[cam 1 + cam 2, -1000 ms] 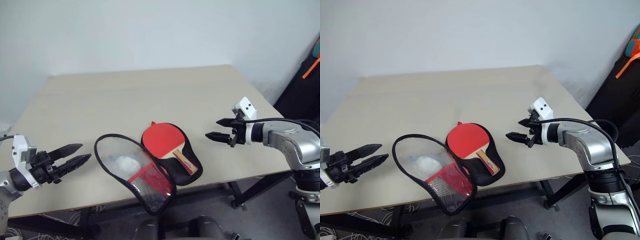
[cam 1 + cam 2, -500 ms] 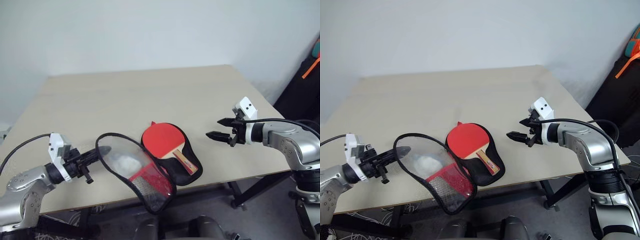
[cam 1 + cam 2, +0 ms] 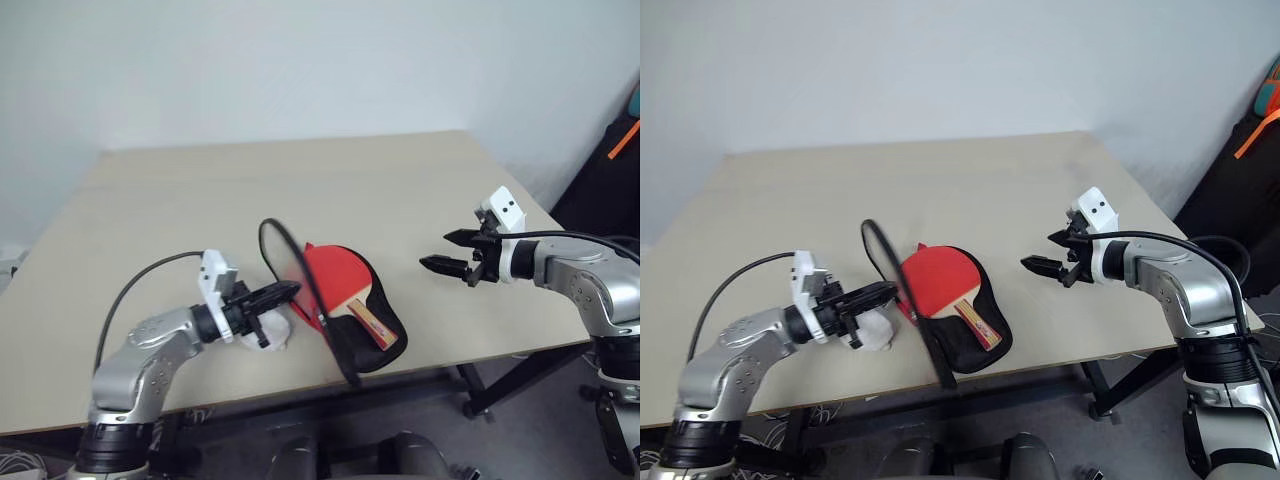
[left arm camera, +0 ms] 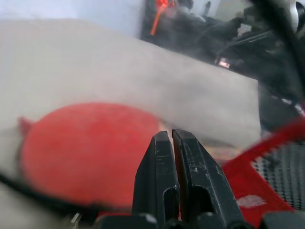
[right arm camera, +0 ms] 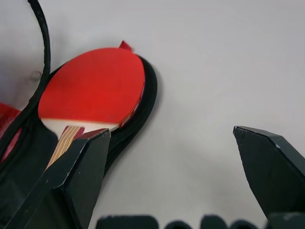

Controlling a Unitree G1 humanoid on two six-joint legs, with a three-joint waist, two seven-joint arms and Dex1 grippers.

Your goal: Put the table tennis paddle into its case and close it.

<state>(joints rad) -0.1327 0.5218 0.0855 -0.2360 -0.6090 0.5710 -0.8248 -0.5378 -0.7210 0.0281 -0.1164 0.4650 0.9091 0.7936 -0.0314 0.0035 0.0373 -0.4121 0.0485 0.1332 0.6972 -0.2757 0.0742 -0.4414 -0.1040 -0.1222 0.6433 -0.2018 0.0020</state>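
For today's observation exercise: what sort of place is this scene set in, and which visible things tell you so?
Probably a robotics lab or workshop, not a home: a plain wooden table on black metal legs against a bare white wall, with loose cables on the floor beneath it.

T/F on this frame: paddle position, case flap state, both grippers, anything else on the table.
1. The table tennis paddle lies red face up in the black half of the case. True.
2. The case is zipped shut. False: its flap stands up on edge, open.
3. The left gripper is shut against the flap. True.
4. The right gripper holds the paddle handle. False: it hovers open, apart from the case.
5. The table bears a second paddle. False: only one.
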